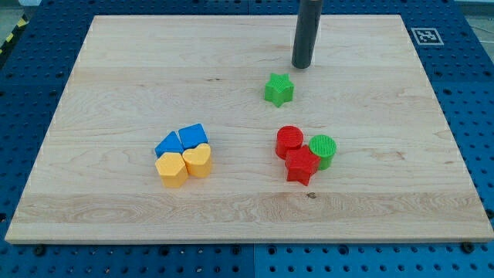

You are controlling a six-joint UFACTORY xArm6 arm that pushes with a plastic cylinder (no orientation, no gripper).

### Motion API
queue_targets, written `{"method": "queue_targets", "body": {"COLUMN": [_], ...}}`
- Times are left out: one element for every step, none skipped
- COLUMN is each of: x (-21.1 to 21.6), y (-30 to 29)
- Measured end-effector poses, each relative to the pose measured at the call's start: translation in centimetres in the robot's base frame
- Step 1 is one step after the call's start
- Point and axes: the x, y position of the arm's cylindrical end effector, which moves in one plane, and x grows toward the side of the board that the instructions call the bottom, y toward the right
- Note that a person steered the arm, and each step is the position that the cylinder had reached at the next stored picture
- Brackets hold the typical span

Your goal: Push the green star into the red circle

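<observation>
Wooden board (116,62) on blue pegboard (31,85)

Pale wooden board (116,69) lies on a blue perforated table (31,85).

Pale wooden board (116,93), smooth; green star (279,89) ridged, probably plastic.
</observation>
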Motion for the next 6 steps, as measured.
{"method": "queue_targets", "body": {"x": [1.8, 2.8, 2.8, 3.2, 3.3, 4.6], "y": [-1.1, -3.5, -7.5, -8.5, -5.9, -2.5]}}
